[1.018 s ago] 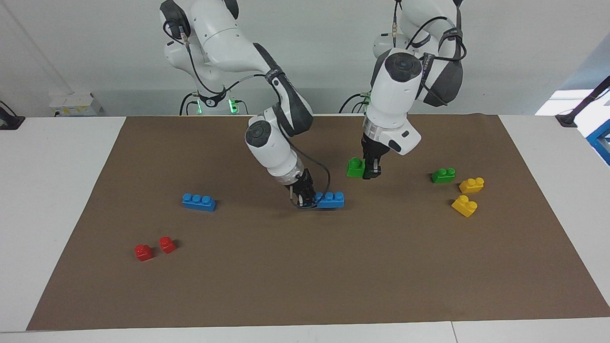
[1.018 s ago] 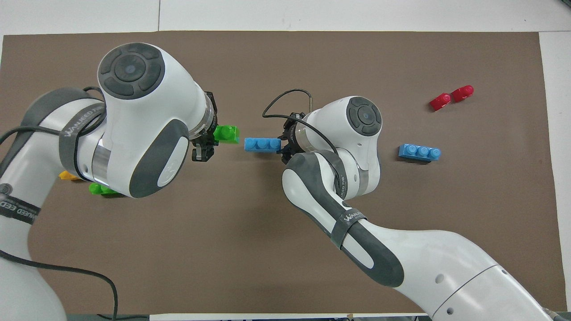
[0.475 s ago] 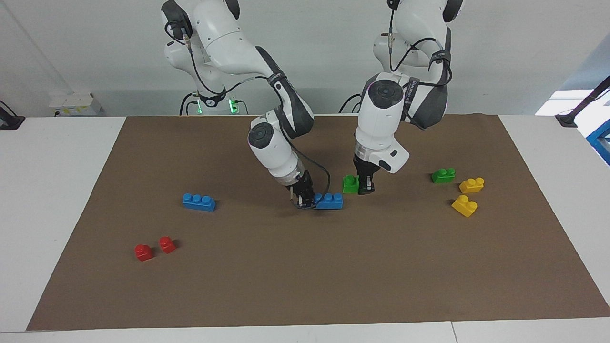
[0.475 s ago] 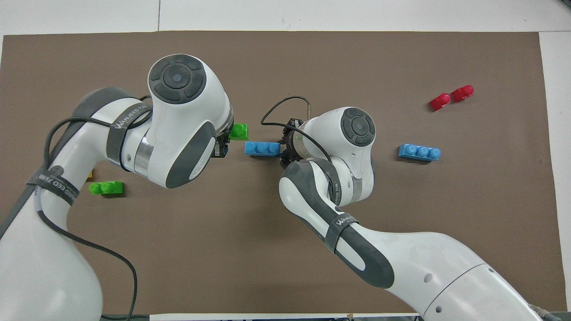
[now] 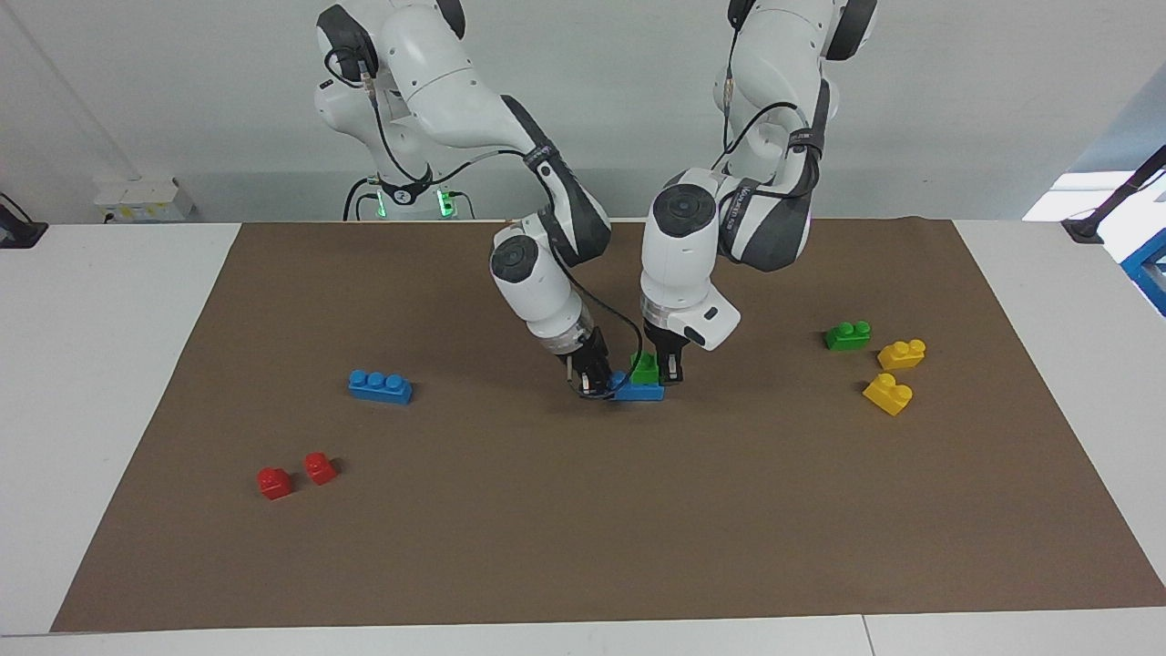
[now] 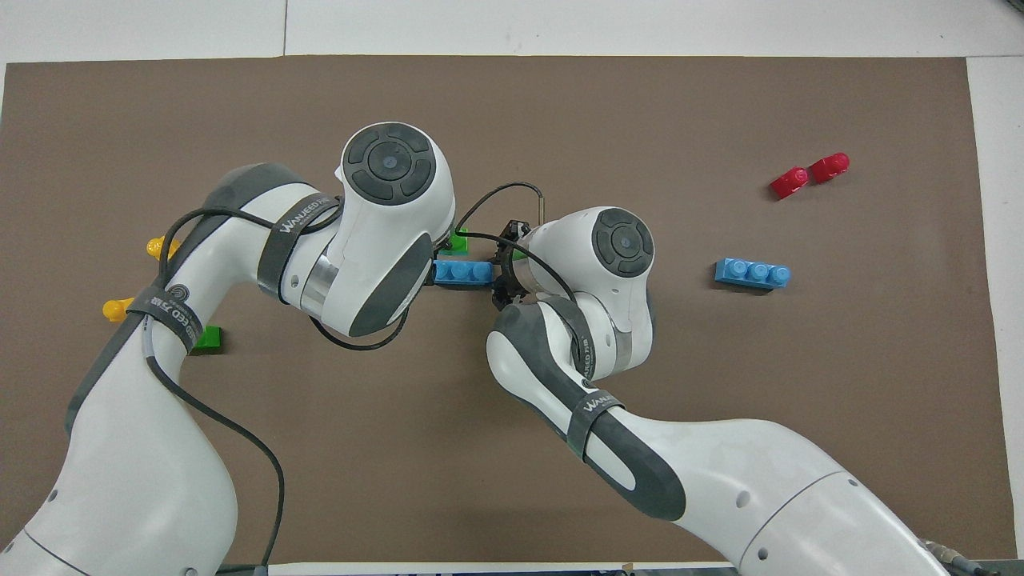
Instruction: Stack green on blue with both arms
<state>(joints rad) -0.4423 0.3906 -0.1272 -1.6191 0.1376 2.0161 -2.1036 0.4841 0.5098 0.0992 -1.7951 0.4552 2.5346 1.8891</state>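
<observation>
I have the right gripper [image 5: 594,383] pinched shut on one end of the blue brick [image 5: 637,391], which lies flat near the middle of the brown mat [image 5: 583,547]; I judge this grip serves to pin the brick so that it cannot slide when pressed from above. My left gripper [image 5: 662,372] is closed on the green brick [image 5: 646,367], carried studs-up and still held above the blue brick; it is not yet seated. Each arm approaches from its own side, which leaves the blue studs between the two grippers clear. In the overhead view the left arm's wrist covers most of the green brick [image 6: 458,241]. The spare pieces are well apart from the work: a second blue brick [image 5: 380,385] and two red bricks [image 5: 295,476] toward the right arm's end of the mat, a second green brick [image 5: 847,335] and two yellow bricks [image 5: 894,374] toward the left arm's end.
</observation>
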